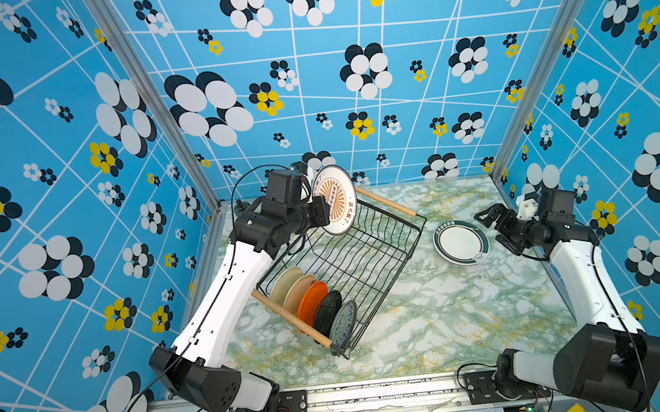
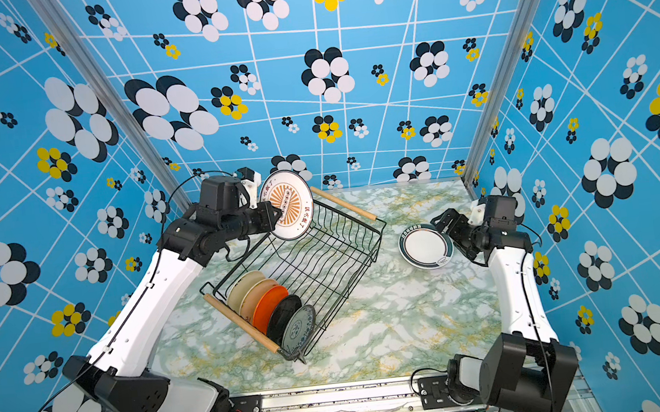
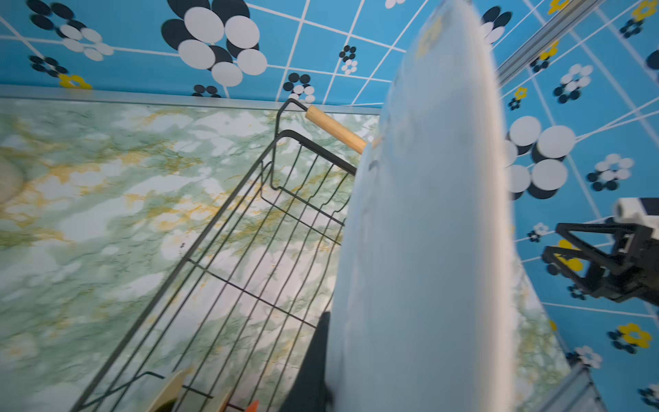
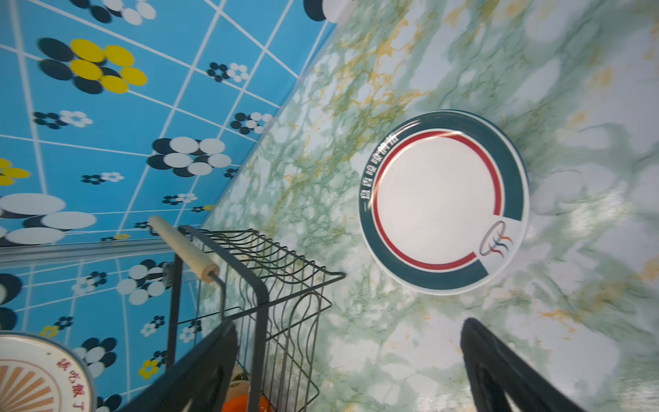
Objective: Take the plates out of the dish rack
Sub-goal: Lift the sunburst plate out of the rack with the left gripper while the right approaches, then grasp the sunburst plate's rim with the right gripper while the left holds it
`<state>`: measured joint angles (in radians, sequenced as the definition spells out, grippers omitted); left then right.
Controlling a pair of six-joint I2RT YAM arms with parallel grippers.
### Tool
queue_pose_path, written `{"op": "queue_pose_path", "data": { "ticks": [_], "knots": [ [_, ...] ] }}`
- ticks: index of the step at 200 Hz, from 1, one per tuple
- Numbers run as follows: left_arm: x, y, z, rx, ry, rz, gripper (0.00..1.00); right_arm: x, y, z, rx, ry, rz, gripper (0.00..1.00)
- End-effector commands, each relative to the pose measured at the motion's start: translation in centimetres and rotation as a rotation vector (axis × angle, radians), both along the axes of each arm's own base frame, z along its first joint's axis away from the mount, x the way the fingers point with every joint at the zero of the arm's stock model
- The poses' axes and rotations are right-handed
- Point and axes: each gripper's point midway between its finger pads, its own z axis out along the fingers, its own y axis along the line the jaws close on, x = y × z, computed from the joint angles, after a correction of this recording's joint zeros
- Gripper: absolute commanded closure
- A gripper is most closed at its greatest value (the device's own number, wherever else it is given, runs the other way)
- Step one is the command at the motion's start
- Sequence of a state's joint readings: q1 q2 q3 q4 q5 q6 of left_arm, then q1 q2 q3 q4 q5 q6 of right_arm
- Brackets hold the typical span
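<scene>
Here the left claw [image 1: 322, 213] is pinched tight on the edge of a white plate with an orange sunburst [image 1: 335, 199]. It holds the plate on edge over the far end of the black wire rack [image 1: 366, 249], and five smaller plates [image 1: 314, 302] stand in a row at the rack's near end beside a wooden handle [image 1: 290, 319]. The right claw [image 1: 488, 215] gapes wide and grips nothing, just beside a dark-rimmed white plate [image 1: 461, 242] lying flat on the marbled table [image 1: 436, 321], to the right of the rack.
</scene>
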<state>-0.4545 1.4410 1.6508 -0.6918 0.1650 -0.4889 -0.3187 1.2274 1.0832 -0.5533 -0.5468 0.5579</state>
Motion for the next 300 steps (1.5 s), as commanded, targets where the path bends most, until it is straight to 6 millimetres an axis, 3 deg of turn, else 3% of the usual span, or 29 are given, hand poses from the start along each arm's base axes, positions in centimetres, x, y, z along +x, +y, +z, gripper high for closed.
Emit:
{"op": "queue_pose_path", "data": {
  "ticks": [1,31,73,138,186,252,300],
  "knots": [
    [-0.7,-3.2,0.1,-0.252,0.106,-0.032,0.97,-0.1,3.1,3.2,0.21,-0.121,0.067,0.01],
    [-1.4,-6.3,-0.6,-0.393,0.163,-0.069,0.98,-1.1,6.5,5.4,0.305,-0.206,0.128,0.01],
    [-2.4,-10.0,-0.6,-0.496,0.194,-0.106,0.98,-2.5,11.2,6.6,0.375,-0.236,0.224,0.05],
    [-4.1,-14.2,-2.4,-0.611,0.277,-0.183,0.98,-3.2,15.1,5.9,0.478,-0.24,0.289,0.17],
    [-4.7,-16.6,-3.3,-0.642,0.328,-0.235,0.98,-2.8,16.6,6.3,0.504,-0.256,0.319,0.29],
    [-5.4,-19.4,-4.2,-0.67,0.39,-0.301,0.95,-2.3,17.4,6.7,0.555,-0.27,0.343,0.56],
    [-5.5,-20.1,-5.1,-0.667,0.408,-0.313,0.92,-2.4,17.6,6.9,0.566,-0.273,0.358,0.74]
  ]
}}
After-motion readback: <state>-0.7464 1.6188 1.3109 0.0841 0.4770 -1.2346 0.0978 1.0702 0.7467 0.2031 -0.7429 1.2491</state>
